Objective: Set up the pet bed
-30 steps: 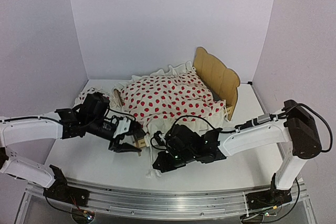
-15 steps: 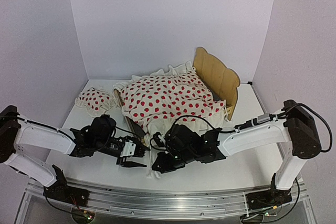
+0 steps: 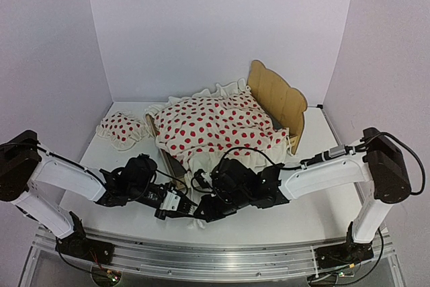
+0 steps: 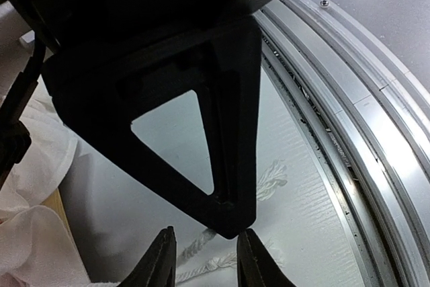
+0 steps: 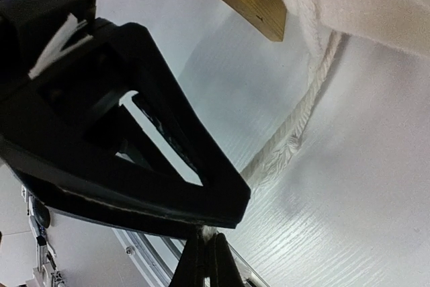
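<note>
Left wrist: left tool (image 4: 207, 255) parted over white cord (image 4: 269, 183); right tool (image 5: 205, 260) closed

The white table (image 3: 322, 199) carries the pet bed (image 3: 277, 102) from its middle toward the far-right corner, a small red-dotted pillow (image 3: 122, 129) near the far-left corner, and a white tasselled cord (image 4: 267, 183) by the near edge.

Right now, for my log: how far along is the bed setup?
Done: white red-dotted ruffled blanket drapes the light plywood bed frame. In hand: right gripper shut on the white cord; left gripper hovers beside it. Left: small red-dotted pillow lies off the bed.
</note>
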{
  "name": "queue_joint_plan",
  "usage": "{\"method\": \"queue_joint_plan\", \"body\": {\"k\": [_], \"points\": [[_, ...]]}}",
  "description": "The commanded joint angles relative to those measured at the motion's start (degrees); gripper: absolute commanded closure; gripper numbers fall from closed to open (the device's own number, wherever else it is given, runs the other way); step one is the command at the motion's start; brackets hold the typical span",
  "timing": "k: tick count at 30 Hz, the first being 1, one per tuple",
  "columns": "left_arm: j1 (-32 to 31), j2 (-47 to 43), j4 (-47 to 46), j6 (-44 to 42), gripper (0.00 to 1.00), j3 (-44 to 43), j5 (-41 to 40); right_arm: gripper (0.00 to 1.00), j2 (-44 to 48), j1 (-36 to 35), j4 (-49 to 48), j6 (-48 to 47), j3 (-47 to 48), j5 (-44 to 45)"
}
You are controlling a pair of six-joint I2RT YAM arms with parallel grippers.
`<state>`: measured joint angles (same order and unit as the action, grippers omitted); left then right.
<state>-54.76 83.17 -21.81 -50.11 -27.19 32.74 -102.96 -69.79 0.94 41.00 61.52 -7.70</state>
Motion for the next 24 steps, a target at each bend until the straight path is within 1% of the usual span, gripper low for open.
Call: {"method": "queue_joint_plan", "body": {"k": [1, 6, 8, 9, 11, 12, 14, 16, 17, 20, 22, 24], "points": [[-0.2, 0.7, -3.2, -0.5, 0.74, 0.4, -0.9, 1.00, 2.2, 0.1, -2.4, -1.6, 1.8, -2.1], [-0.2, 0.9, -3.8, 0.0, 0.88, 0.2, -0.8, 1.00, 2.2, 0.5, -2.5, -2.0, 1.9, -3.0], [-0.2, 0.6, -3.9, 1.2, 0.97, 0.1, -1.7, 1.00, 2.4, 0.8, -2.5, -2.0, 1.7, -3.0], [-0.2, 0.4, -3.8, 2.2, 0.99, 0.0, -2.4, 1.00, 2.6, 0.9, -2.5, -2.0, 1.5, -2.7], [-0.2, -0.3, -3.2, 6.4, 1.00, -0.4, -4.3, 1.00, 3.1, 1.3, -2.4, -1.8, 1.1, -1.6], [-0.2, -0.8, -2.4, 9.8, 1.00, -1.1, -5.8, 0.99, 3.4, 1.5, -2.4, -1.7, 0.7, -0.9], [-0.2, -1.7, 0.8, 21.2, 1.00, -3.2, -9.8, 0.87, 4.4, 2.1, -2.1, -1.4, -0.4, 0.5], [-0.2, -2.6, 5.0, 32.3, 1.00, -5.5, -14.9, 0.78, 5.8, 3.0, -2.1, -1.4, -2.0, 2.7], [-0.2, -3.2, 7.1, 37.1, 1.00, -6.5, -16.1, 0.74, 6.8, 3.2, -2.1, -1.5, -2.7, 4.6], [-0.2, -4.3, 11.4, 53.6, 1.00, -7.2, -17.3, 0.69, 8.8, 4.2, -2.1, -2.6, -4.4, 9.5], [-0.2, -4.2, 12.6, 62.0, 1.00, -6.5, -16.9, 0.67, 9.0, 4.5, -2.2, -4.2, -4.3, 11.7], [-0.2, -4.3, 11.9, 67.3, 1.00, -4.9, -17.4, 0.67, 8.1, 4.5, -2.1, -6.1, -3.0, 12.7]]}}
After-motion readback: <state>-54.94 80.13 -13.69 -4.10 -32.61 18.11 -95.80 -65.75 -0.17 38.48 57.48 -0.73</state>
